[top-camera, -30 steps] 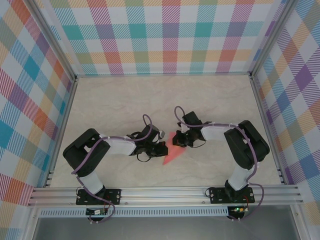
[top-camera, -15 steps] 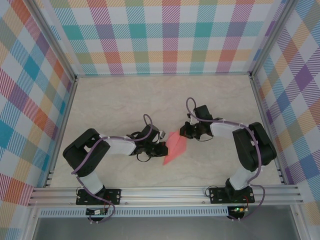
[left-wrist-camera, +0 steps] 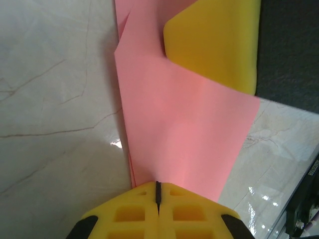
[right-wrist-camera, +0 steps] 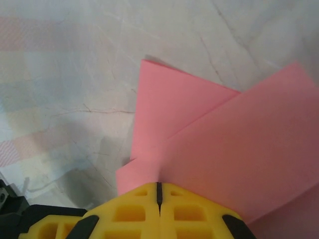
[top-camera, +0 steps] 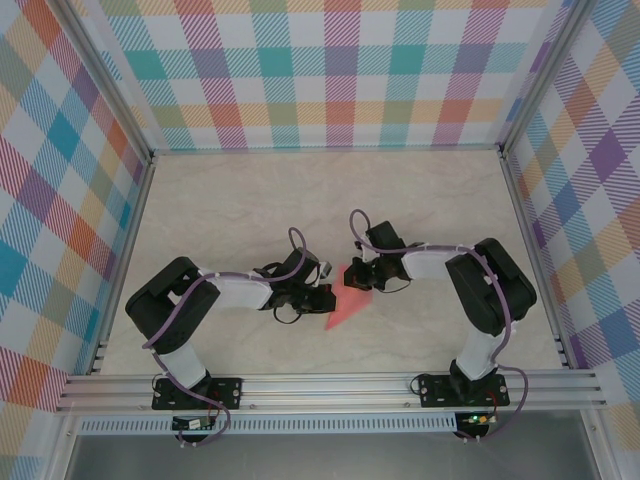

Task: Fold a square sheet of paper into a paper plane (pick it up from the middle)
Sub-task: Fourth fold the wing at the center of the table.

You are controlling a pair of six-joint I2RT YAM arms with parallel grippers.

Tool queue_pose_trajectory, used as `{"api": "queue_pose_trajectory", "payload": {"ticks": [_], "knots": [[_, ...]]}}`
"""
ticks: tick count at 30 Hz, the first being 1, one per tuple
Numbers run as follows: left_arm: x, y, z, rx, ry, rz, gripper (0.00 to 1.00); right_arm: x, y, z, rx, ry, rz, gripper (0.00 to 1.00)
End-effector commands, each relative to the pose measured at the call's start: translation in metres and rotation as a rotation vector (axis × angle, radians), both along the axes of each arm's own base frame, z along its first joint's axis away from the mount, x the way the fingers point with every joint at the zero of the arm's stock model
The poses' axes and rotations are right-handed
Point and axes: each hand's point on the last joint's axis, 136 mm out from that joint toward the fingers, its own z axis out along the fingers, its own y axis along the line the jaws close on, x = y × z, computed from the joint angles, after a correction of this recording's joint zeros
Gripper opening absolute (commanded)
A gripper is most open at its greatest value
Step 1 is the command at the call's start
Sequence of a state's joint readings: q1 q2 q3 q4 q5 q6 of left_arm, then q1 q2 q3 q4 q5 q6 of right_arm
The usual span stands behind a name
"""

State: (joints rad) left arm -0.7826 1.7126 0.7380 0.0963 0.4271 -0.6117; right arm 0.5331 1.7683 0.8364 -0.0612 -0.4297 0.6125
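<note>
The square sheet of paper (top-camera: 345, 306), salmon pink and partly folded into a tapering shape with overlapping flaps, lies on the table between both arms. My left gripper (top-camera: 328, 296) is shut, its yellow tips (left-wrist-camera: 158, 185) resting on the sheet's near edge (left-wrist-camera: 184, 129); no paper shows in the slit. From the right, my right gripper (top-camera: 358, 280) is also shut, its tips (right-wrist-camera: 159, 185) pressed onto the folded layers (right-wrist-camera: 239, 139). One right finger (left-wrist-camera: 214, 45) shows on the paper's far end in the left wrist view. Whether either jaw pinches paper is hidden.
The marble-look table (top-camera: 250, 200) is walled by plaid panels at the back (top-camera: 330, 80) and on both sides. An aluminium rail (top-camera: 330, 385) carrying both arm bases runs along the near edge. Open tabletop lies behind the grippers.
The right gripper swung off the paper to the back right, then returned onto it. The paper's outline looks about the same. The left gripper stayed put.
</note>
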Motion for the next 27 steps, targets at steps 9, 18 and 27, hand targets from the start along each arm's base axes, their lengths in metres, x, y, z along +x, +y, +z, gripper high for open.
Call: {"api": "queue_pose_trajectory", "payload": {"ticks": [9, 18, 27], "knots": [[-0.038, 0.05, -0.045, 0.231, 0.153, 0.003, 0.0, 0.065, -0.06, -0.005, -0.065, -0.045, -0.187, 0.03], [-0.035, 0.048, -0.045, 0.226, 0.144, 0.005, 0.0, 0.056, -0.052, 0.05, 0.004, -0.144, -0.185, 0.04], [-0.03, 0.043, -0.038, 0.202, 0.117, 0.005, 0.0, 0.002, 0.003, 0.041, 0.07, -0.063, -0.07, 0.04]]}}
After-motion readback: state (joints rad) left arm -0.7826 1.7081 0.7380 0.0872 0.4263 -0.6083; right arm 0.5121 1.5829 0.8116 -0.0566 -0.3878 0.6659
